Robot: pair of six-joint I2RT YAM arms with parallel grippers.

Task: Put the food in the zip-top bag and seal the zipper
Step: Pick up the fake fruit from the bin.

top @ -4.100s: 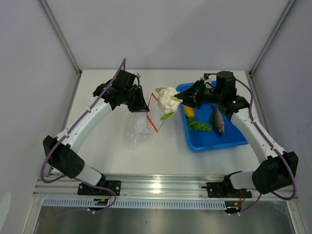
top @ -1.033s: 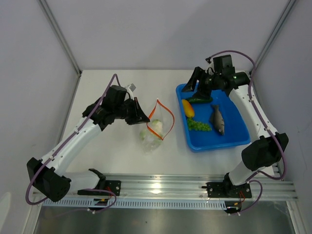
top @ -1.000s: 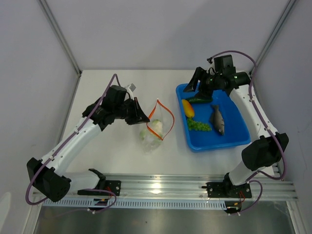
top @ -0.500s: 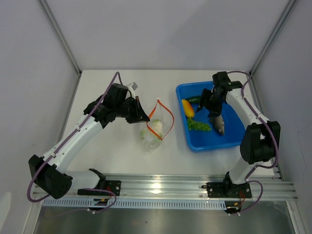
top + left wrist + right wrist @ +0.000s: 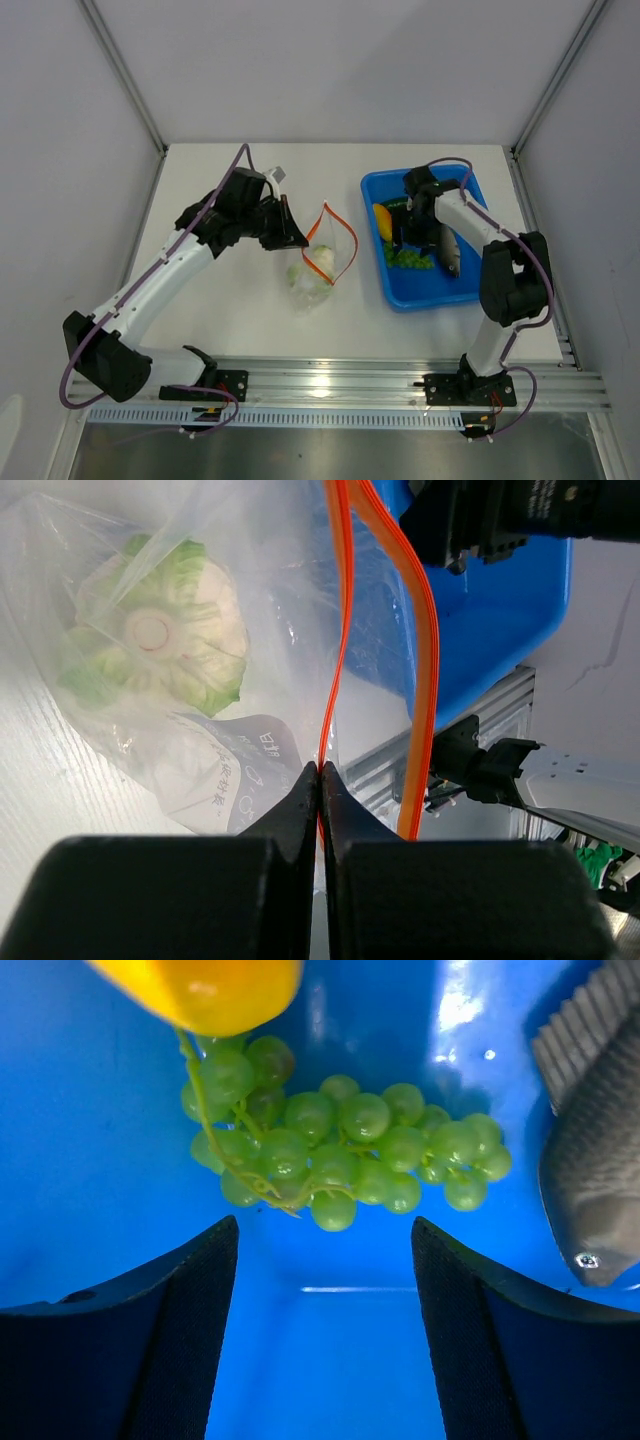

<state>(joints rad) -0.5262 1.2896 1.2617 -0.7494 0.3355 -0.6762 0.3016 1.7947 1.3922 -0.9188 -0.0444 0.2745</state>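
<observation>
The clear zip-top bag (image 5: 308, 283) lies mid-table with its orange-red zipper (image 5: 343, 238) held up as an open loop. A white and green cauliflower (image 5: 318, 262) sits inside it. My left gripper (image 5: 298, 240) is shut on the near strip of the zipper (image 5: 345, 600), fingertips pinched together (image 5: 320, 767); the cauliflower (image 5: 155, 640) shows through the plastic. My right gripper (image 5: 405, 240) hangs open just above the green grapes (image 5: 340, 1150), nothing between its fingers (image 5: 325, 1235). A yellow-orange piece (image 5: 200, 990) lies beyond the grapes, the grey fish (image 5: 595, 1180) to their right.
The blue tray (image 5: 470, 285) at the right holds the yellow-orange piece (image 5: 384, 220), grapes (image 5: 410, 259) and fish (image 5: 449, 250). Its floor is just below my right fingers. White enclosure walls and metal posts ring the table.
The cauliflower has gone from my right gripper into the bag. My right arm has swung from the tray's far edge down over the grapes. The left gripper keeps its hold on the zipper.
</observation>
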